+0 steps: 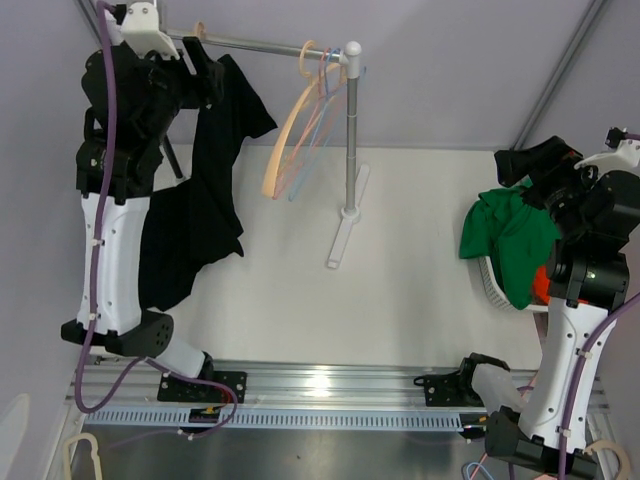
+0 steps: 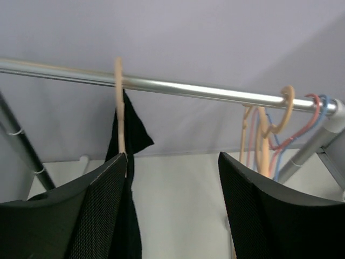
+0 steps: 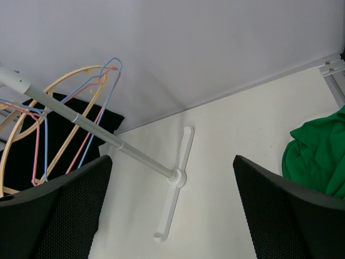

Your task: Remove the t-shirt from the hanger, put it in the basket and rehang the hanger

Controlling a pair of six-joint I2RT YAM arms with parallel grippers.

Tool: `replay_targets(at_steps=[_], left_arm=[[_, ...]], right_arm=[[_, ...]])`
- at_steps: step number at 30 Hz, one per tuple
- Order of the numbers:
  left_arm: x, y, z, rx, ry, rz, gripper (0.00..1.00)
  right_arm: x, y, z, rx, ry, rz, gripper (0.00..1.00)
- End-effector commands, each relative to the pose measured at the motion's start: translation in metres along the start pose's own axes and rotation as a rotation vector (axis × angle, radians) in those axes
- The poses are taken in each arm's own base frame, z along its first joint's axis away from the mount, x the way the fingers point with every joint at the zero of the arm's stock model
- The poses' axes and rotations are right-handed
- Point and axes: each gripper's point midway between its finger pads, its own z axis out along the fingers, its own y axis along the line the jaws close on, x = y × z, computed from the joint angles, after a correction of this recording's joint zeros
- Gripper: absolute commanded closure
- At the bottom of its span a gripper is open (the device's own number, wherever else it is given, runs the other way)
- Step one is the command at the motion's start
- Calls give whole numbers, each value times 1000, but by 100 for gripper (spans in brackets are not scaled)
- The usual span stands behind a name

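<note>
My left tool [image 2: 172, 189], spread and empty, faces the hanger [image 2: 119, 108] by the far-left corner of the worktop [image 1: 420, 300]. Its black t-shirt [image 1: 205, 210] looks limp and light; I'd pinch the shoulder.

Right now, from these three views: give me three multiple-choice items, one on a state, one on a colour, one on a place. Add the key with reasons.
1. The left hand is:
A. shut tight, empty
B. open, holding nothing
C. shut on cloth

2. The t-shirt on the hanger is:
A. green
B. white
C. black

3. The green garment lies:
A. over the white basket at the right
B. in the left hand
C. on the hanger

Key:
1 B: the left wrist view shows it wide open, gripping nothing.
2 C: black cloth hangs below the hanger's hook in the left wrist and top views.
3 A: the top view shows it draped over the basket.
</note>
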Motion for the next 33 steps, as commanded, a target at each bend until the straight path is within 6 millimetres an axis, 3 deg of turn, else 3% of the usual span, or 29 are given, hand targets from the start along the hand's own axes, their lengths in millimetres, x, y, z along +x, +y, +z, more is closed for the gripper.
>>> replay_targets(at_steps=[1, 2, 3, 4, 11, 18, 24, 27, 28, 30, 31, 33], left_arm=[[5, 34, 18, -127, 22, -7, 27], [9, 37, 23, -124, 36, -12, 27], [-2, 39, 20, -131, 16, -16, 27], [9, 43, 32, -137, 44, -18, 27], [41, 60, 61, -161, 112, -20, 27], [60, 68, 92, -183, 123, -23, 27], [72, 72, 115, -193, 120, -33, 29], [78, 71, 126, -179, 111, -51, 51], [77, 72, 127, -181, 103, -55, 71], [77, 74, 131, -197, 88, -53, 85], [72, 76, 132, -205, 66, -48, 98], [68, 80, 132, -225, 48, -39, 99]], right_arm=[[-9, 9, -2, -13, -12, -19, 1], [-9, 6, 0, -1, -6, -23, 0], [-7, 5, 3, 6, 6, -25, 0], [-6, 4, 5, 7, 11, -27, 0], [-6, 5, 14, 25, 9, -34, 1], [-5, 13, 29, 28, 21, -62, 1], [12, 1, 43, 71, 71, -86, 1], [11, 4, 45, 59, 59, -88, 1], [9, 6, 44, 53, 53, -89, 0], [5, 9, 43, 50, 48, -101, 1], [4, 10, 42, 51, 48, -105, 1], [1, 8, 38, 63, 38, -113, 1]])
